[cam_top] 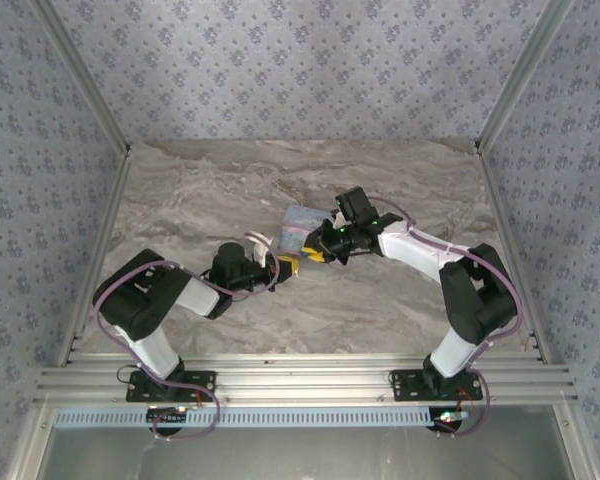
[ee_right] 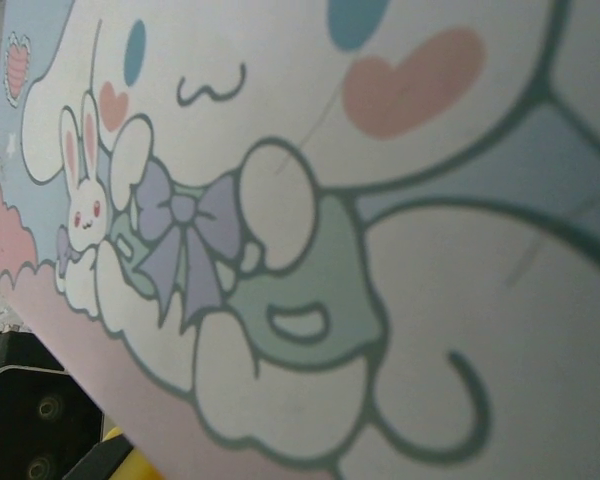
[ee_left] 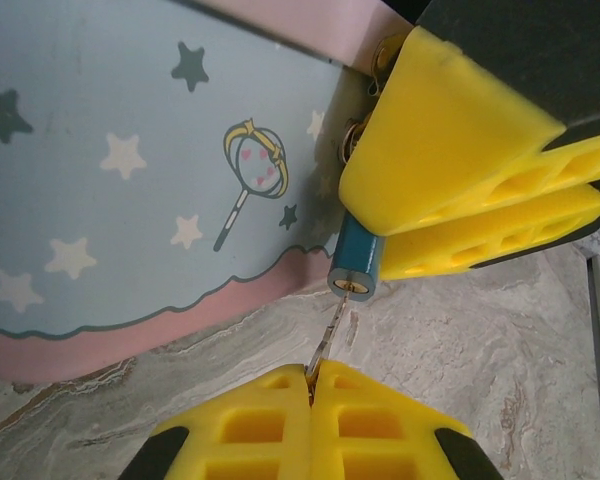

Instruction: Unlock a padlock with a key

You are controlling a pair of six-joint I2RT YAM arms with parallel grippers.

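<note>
Padlock (ee_left: pixel 358 266), tiny and blue, sat just in front of the pale blue tin (ee_left: pixel 130 180), clamped between the yellow fingers of the right hand (cam_top: pixel 319 252). Near the tin's pink edge, the left hand (ee_left: pixel 310 378) was pressed together on a thin silvery key (ee_left: pixel 329 335), whose tip met the lock's end face. The tin lay on the marbled surface (ee_left: pixel 500 380).

A tin (cam_top: pixel 302 222) at the middle of the tabletop (cam_top: pixel 200 200), the padlock (ee_left: pixel 358 265) and key (ee_left: pixel 332 335) just near of it.
The padlock sits in the right fingers (ee_left: pixel 450 150), close beside the tin; the key runs from it leftward into the left fingers (ee_left: pixel 250 430).
</note>
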